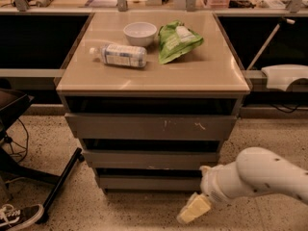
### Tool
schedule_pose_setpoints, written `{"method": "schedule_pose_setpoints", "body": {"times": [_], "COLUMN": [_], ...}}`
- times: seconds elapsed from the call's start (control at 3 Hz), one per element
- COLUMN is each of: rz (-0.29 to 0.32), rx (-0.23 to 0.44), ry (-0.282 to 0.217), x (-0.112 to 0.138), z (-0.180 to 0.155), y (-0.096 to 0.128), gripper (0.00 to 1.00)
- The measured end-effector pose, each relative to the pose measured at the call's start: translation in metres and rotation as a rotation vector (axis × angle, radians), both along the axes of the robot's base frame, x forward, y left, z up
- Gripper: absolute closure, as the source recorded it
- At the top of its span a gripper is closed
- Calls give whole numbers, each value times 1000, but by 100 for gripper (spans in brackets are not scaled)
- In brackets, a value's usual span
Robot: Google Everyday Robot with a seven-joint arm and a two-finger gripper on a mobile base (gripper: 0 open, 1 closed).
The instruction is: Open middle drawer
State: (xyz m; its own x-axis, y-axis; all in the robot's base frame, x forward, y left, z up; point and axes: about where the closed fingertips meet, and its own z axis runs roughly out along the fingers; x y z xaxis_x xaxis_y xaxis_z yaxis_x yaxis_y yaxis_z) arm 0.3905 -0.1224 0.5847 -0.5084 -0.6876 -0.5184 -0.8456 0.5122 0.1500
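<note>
Three grey fronts under the desk [192, 76]; middle drawer [144, 159] looks closed, btwn the scratched front [120, 127] and bottom drawer [144, 182]. My end effector [194, 210] hangs low at right, clear of it; it's open. No handle: I could slip off, or catch the bottom drawer instead.

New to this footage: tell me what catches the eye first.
The white arm fills the lower right, its gripper low near the floor before the cabinet. The middle drawer sits between the scratched top drawer and the bottom drawer. On top lie a plastic bottle, a white bowl and a green bag.
</note>
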Motion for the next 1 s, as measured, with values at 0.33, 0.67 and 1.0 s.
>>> {"method": "schedule_pose_setpoints", "body": {"times": [0.33,0.67,1.0], "rz": [1,0,-55], "rx": [40,40,15], "ry": [12,12,-21], "x": [15,15,30], "z": [-30,-30,-41], "y": [25,25,16], "gripper": [0,0,0]}}
